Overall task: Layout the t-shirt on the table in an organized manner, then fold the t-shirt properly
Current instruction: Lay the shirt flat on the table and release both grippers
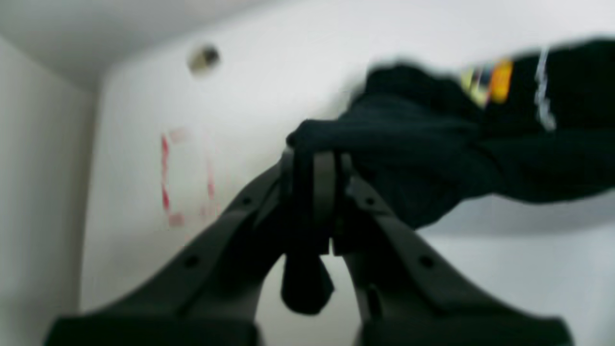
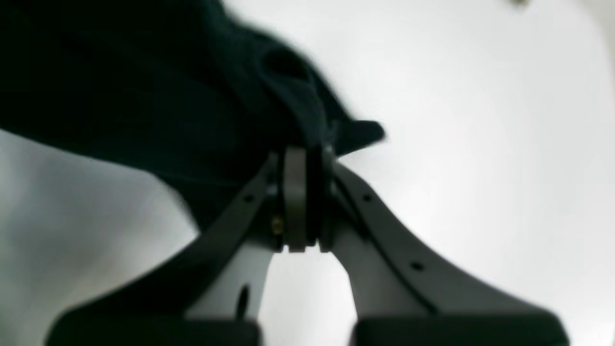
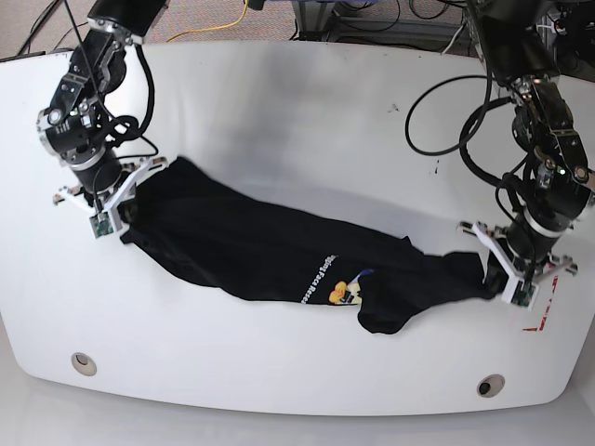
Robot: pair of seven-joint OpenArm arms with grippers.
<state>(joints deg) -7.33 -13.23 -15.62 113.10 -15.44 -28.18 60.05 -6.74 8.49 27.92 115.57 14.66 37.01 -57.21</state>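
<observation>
Left arm: I see it on the right of the base view, reaching down from the far edge, wrist bent inward.
Left gripper (image 3: pixel 491 279): jaws pressed together on a bunch of the t-shirt (image 3: pixel 270 251); a tail of cloth hangs below the fingers (image 1: pixel 325 192).
Right arm: on the base view's left, angled down and inward.
Right gripper (image 3: pixel 127 209): jaws look clamped on the cloth's other end, though the wrist picture is blurred.
</observation>
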